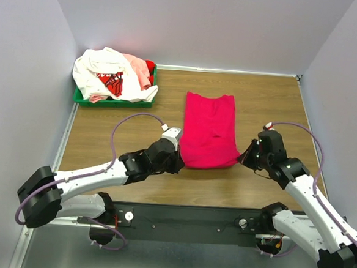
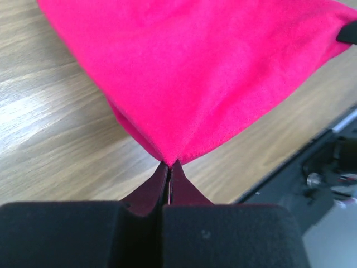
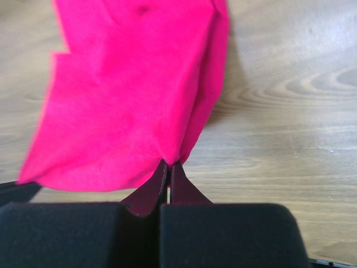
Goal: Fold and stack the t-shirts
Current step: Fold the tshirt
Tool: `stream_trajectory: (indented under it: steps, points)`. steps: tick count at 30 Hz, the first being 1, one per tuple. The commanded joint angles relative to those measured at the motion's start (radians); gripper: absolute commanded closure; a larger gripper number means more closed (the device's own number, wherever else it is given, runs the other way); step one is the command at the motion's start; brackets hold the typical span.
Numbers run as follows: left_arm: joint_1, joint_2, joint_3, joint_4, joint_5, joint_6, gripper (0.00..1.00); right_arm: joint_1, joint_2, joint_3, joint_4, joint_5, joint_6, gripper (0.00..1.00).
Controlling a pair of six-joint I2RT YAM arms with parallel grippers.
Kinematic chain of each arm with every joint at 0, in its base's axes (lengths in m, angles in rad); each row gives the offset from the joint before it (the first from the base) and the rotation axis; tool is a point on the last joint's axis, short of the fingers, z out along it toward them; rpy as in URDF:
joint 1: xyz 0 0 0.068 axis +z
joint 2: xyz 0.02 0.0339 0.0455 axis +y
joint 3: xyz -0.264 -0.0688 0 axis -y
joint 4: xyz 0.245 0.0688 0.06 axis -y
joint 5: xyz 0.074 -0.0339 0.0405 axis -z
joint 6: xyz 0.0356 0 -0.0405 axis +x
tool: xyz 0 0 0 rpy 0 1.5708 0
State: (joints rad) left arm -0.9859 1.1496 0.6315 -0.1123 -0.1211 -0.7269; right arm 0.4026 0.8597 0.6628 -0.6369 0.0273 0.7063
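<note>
The magenta-red t-shirt (image 1: 209,129) lies folded lengthwise in the middle of the table. My left gripper (image 1: 180,163) is shut on its near left corner, seen in the left wrist view (image 2: 169,163) with the shirt (image 2: 195,67) pulled taut above the wood. My right gripper (image 1: 243,159) is shut on the near right corner, seen in the right wrist view (image 3: 169,163) with the shirt (image 3: 128,100) hanging from it. The white shirt with a red graphic (image 1: 106,74), the pale pink shirt (image 1: 136,63) and a red shirt (image 1: 150,66) are heaped in the green tray.
The green tray (image 1: 113,103) stands at the far left corner of the wooden table (image 1: 272,104). Grey walls close in the left, back and right. The black base rail (image 1: 185,217) runs along the near edge.
</note>
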Motion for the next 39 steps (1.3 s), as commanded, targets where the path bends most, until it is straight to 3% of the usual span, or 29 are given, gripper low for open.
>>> stream_trajectory:
  steps: [1, 8, 18, 27, 39]
  points:
    - [-0.008, -0.066, 0.039, -0.038, 0.034, -0.011, 1.00, 0.010, -0.053, 0.112, -0.107, 0.005, 0.022, 1.00]
    - [-0.002, -0.035, 0.111, 0.034, 0.024, 0.052, 1.00, 0.008, 0.001, 0.205, -0.090, 0.105, -0.013, 1.00]
    - [0.081, 0.127, 0.181, 0.203, 0.158, 0.142, 1.00, 0.010, 0.151, 0.284, 0.037, 0.276, -0.045, 1.00]
    - [0.233, 0.217, 0.177, 0.342, 0.306, 0.178, 1.00, 0.010, 0.326, 0.423, 0.121, 0.385, -0.106, 1.00]
    - [0.418, 0.432, 0.344, 0.416, 0.460, 0.224, 1.00, -0.013, 0.668, 0.710, 0.209, 0.490, -0.205, 1.00]
